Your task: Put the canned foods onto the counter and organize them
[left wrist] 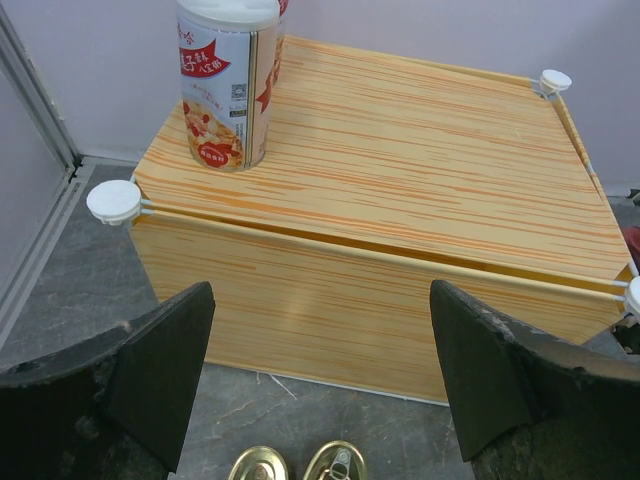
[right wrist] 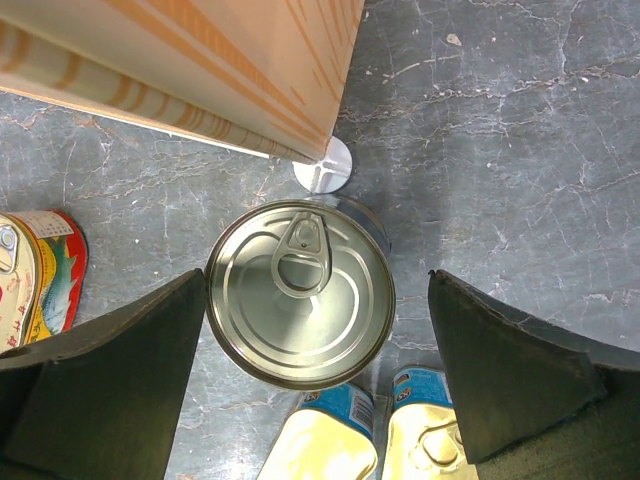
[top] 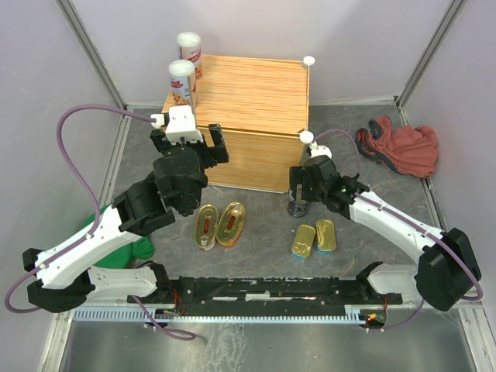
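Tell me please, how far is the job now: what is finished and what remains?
Done: two tall cans stand along the left edge of the counter. In hand: nothing is gripped. The right gripper is open around the round tin on the table, and the left gripper hangs open before the counter. Left: the round tin, two oval tins and two rectangular tins, all on the table.

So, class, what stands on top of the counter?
Two tall cans stand along the left edge of the counter: a front can and a rear can. From the left wrist, the front can covers most of the rear can.
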Controlling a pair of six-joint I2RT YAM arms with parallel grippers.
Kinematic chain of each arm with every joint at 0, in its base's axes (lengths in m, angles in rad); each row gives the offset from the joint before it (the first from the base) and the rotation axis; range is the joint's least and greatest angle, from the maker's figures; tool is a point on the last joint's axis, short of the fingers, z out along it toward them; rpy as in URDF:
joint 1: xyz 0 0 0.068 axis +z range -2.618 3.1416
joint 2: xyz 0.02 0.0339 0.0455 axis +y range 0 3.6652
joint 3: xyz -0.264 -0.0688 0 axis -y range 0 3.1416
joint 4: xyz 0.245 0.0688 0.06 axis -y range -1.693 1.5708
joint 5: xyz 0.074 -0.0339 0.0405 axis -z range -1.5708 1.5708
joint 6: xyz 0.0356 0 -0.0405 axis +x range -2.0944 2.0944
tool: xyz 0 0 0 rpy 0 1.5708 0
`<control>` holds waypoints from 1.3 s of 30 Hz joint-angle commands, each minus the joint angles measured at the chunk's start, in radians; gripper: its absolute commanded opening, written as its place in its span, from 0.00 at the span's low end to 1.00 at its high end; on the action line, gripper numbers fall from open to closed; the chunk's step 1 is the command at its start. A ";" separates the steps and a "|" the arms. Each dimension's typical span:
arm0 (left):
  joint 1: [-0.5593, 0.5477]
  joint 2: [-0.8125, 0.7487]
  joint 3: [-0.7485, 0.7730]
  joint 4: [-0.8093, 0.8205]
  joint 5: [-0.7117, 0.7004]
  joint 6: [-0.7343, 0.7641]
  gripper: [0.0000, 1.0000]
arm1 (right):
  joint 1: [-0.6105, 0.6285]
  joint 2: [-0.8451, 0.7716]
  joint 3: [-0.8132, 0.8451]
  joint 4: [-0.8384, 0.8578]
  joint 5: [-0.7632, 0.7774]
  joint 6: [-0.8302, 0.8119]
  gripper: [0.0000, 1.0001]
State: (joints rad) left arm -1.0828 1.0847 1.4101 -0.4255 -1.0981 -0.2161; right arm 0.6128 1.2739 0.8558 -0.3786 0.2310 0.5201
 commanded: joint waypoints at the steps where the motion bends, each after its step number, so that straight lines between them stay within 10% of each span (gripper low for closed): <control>1: -0.007 -0.006 0.015 0.020 -0.032 -0.028 0.94 | 0.036 -0.029 0.027 -0.013 0.010 -0.038 0.99; 26: -0.007 0.008 -0.050 0.085 0.002 0.017 0.94 | 0.061 -0.145 -0.008 -0.056 0.089 -0.029 0.98; 39: 0.004 0.075 -0.159 0.236 0.315 0.099 0.95 | 0.074 -0.200 -0.049 -0.056 0.036 -0.040 0.98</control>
State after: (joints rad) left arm -1.0840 1.1339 1.2640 -0.2771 -0.8993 -0.1581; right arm 0.6750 1.1019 0.8215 -0.4568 0.2802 0.4973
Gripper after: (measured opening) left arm 0.951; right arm 0.980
